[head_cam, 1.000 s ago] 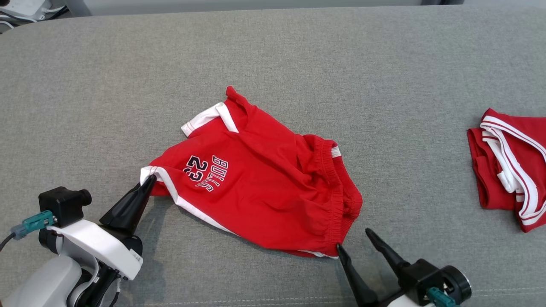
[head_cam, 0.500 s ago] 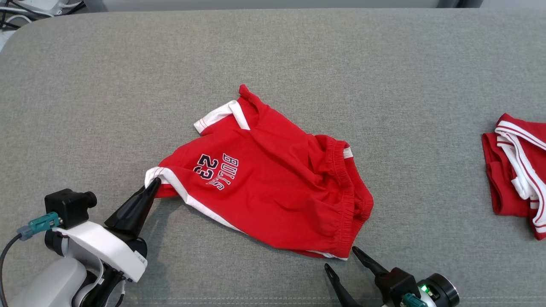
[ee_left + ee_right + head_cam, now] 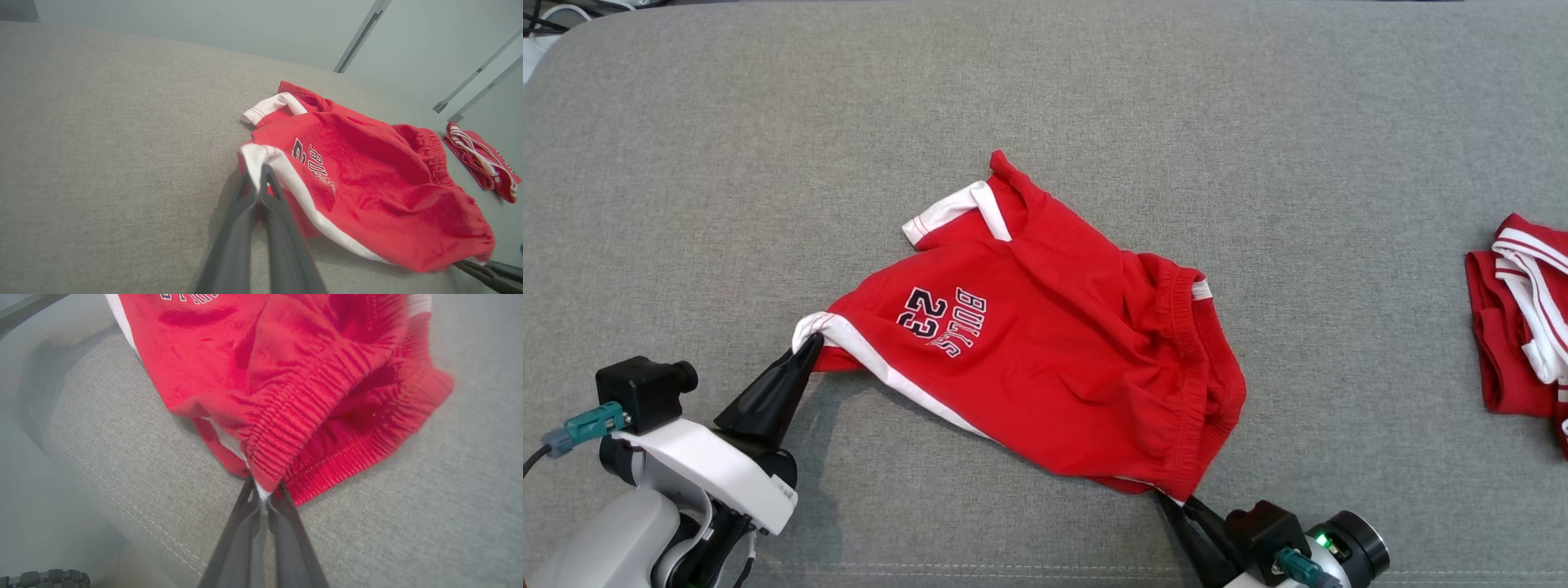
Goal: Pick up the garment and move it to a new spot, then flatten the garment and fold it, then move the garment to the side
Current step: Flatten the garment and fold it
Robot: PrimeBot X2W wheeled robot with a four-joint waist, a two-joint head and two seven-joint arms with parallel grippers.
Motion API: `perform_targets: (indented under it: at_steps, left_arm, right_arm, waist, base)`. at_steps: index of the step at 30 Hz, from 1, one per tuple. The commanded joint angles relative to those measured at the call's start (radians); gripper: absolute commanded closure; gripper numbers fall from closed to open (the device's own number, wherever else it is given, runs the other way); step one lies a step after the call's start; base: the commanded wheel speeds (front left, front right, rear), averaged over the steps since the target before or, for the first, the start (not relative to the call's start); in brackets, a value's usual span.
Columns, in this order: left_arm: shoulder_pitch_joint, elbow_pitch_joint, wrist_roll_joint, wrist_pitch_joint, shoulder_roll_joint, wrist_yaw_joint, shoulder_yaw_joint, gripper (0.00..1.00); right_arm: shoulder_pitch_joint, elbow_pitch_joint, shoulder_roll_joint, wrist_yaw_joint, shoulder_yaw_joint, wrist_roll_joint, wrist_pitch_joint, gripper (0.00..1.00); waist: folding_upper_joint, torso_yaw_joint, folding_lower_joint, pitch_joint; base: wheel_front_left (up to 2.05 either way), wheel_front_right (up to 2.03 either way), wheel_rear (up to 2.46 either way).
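Left pincer (image 3: 259, 176) on red shorts (image 3: 367, 192)

The red shorts (image 3: 1045, 359), white-trimmed and printed BULLS 23, are lying rumpled midway across the grey cushion (image 3: 768, 163), leg hems pointing left, elastic waistband bunching near right.

Bare grey cushion (image 3: 727, 147) is lying open across the upper and left parts of the frame, while the red shorts (image 3: 1054, 359) are taking up the centre and a second red garment (image 3: 1515, 343) is crowding the right edge.
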Motion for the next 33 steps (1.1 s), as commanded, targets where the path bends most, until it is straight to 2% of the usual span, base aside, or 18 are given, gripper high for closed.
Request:
perform_targets:
  at_steps: [1, 6, 12, 15, 20, 25, 28, 31, 33]
  left_arm:
    - [-0.034, -0.018, -0.004, -0.013, 0.043, -0.007, 0.047, 1.00]
    - [-0.038, -0.023, -0.006, -0.013, 0.047, -0.007, 0.049, 1.00]
    - [-0.098, -0.056, -0.015, -0.013, 0.097, -0.007, 0.039, 1.00]
    - [-0.149, -0.058, -0.038, -0.003, 0.132, -0.007, 0.034, 1.00]
    - [-0.283, -0.055, -0.102, 0.078, 0.194, -0.007, 0.027, 1.00]
    - [-0.410, -0.082, -0.256, 0.174, 0.232, -0.007, 0.049, 1.00]
    - [-0.400, -0.098, -0.332, 0.208, 0.258, -0.007, 0.042, 1.00]
    - [-0.315, -0.111, -0.389, 0.238, 0.279, -0.007, -0.007, 1.00]
    - [-0.249, -0.100, -0.389, 0.224, 0.295, -0.007, -0.041, 1.00]
  right_arm:
    - [-0.023, -0.019, -0.003, 0.001, 0.021, -0.012, 0.007, 1.00]
    - [-0.040, -0.081, -0.003, 0.001, 0.007, 0.045, -0.016, 1.00]
    - [-0.166, -0.232, -0.003, 0.001, 0.012, 0.330, -0.040, 1.00]
    - [-0.280, -0.251, -0.003, 0.001, -0.002, 0.430, -0.015, 1.00]
    - [-0.503, -0.170, -0.003, 0.001, -0.051, 0.565, 0.018, 1.00]
    - [-0.686, -0.041, -0.003, 0.001, -0.073, 0.697, 0.042, 1.00]
    - [-0.688, 0.054, -0.003, 0.001, -0.058, 0.759, 0.119, 1.00]
    - [-0.614, 0.122, -0.003, 0.001, -0.027, 0.809, 0.231, 1.00]
    - [-0.554, 0.137, -0.003, 0.001, -0.018, 0.838, 0.282, 1.00]
  waist:
    - [0.0000, -0.001, 0.0000, 0.000]
    - [0.0000, -0.005, 0.0000, -0.004]
    - [0.0000, -0.011, 0.0000, -0.012]
    - [0.0000, -0.014, 0.0000, -0.016]
    - [0.0000, -0.011, 0.0000, -0.032]
    - [0.0000, 0.002, 0.0000, -0.062]
    - [0.0000, 0.007, 0.0000, -0.083]
    - [0.0000, 0.010, 0.0000, -0.103]
    - [0.0000, 0.008, 0.0000, -0.120]
  base:
    - [0.00, 0.00, 0.00]
    - [0.00, 0.00, 0.00]
    - [0.00, 0.00, 0.00]
    - [0.00, 0.00, 0.00]
    - [0.00, 0.00, 0.00]
    - [0.00, 0.00, 0.00]
    - [0.00, 0.00, 0.00]
    - [0.00, 0.00, 0.00]
    - [0.00, 0.00, 0.00]
